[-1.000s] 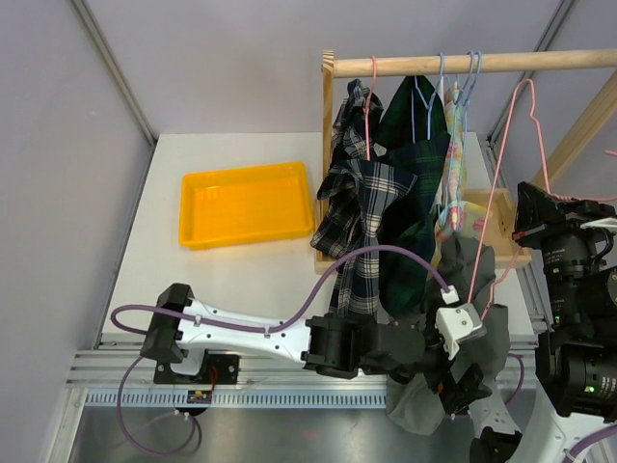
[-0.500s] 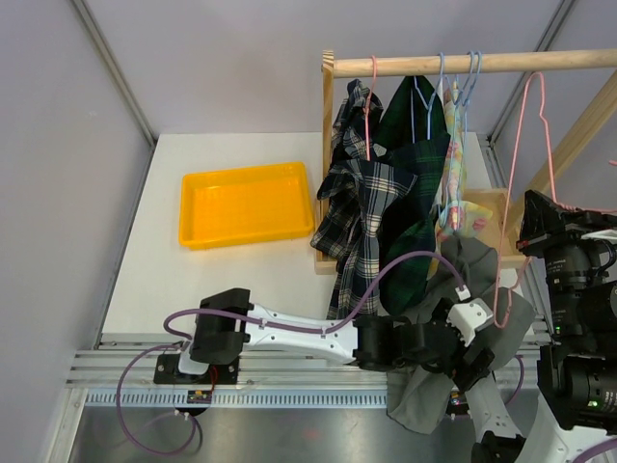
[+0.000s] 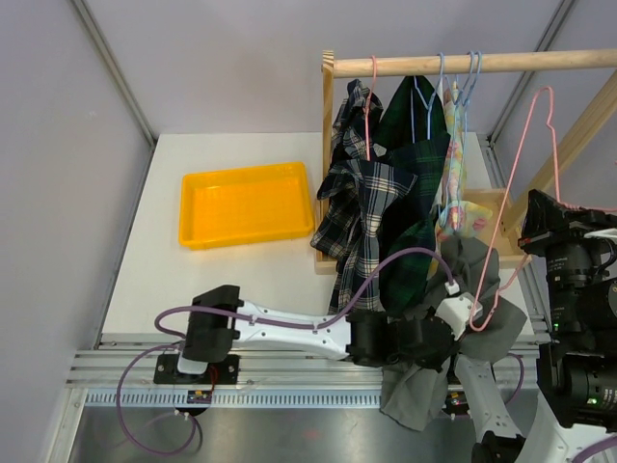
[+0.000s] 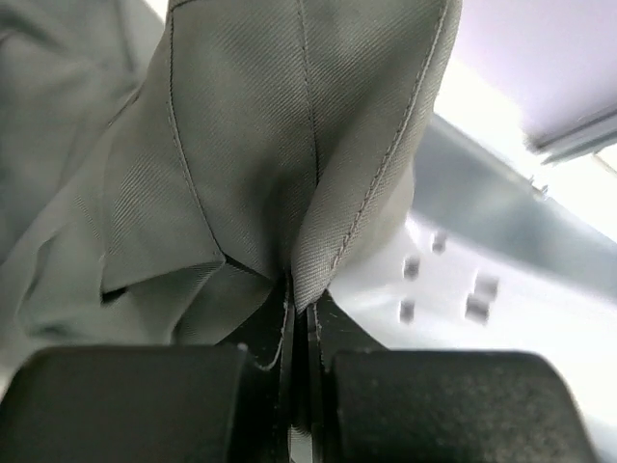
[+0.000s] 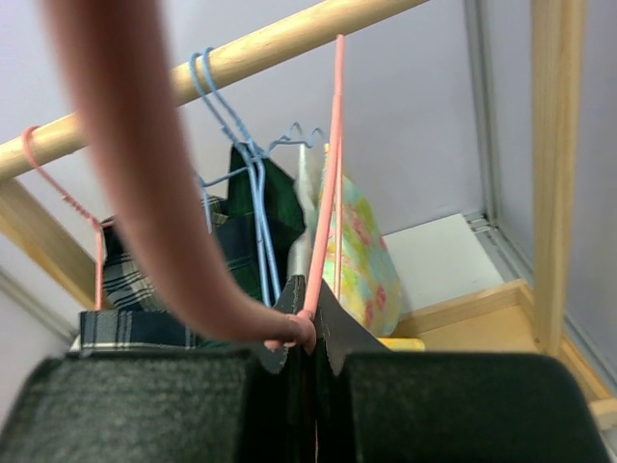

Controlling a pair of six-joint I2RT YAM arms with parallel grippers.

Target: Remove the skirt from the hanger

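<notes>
At 5 o'clock in the top view, the left jaws are clenched on a fold of the grey skirt (image 4: 289, 145), which hangs past the tabletop's (image 3: 193, 280) near edge. At 3 o'clock, the right jaws are clamped on the pink hanger's (image 5: 145, 174) wire. The hanger's low end hangs free of the cloth. Pulling apart could snag it, or the thin wire could slip free.
</notes>
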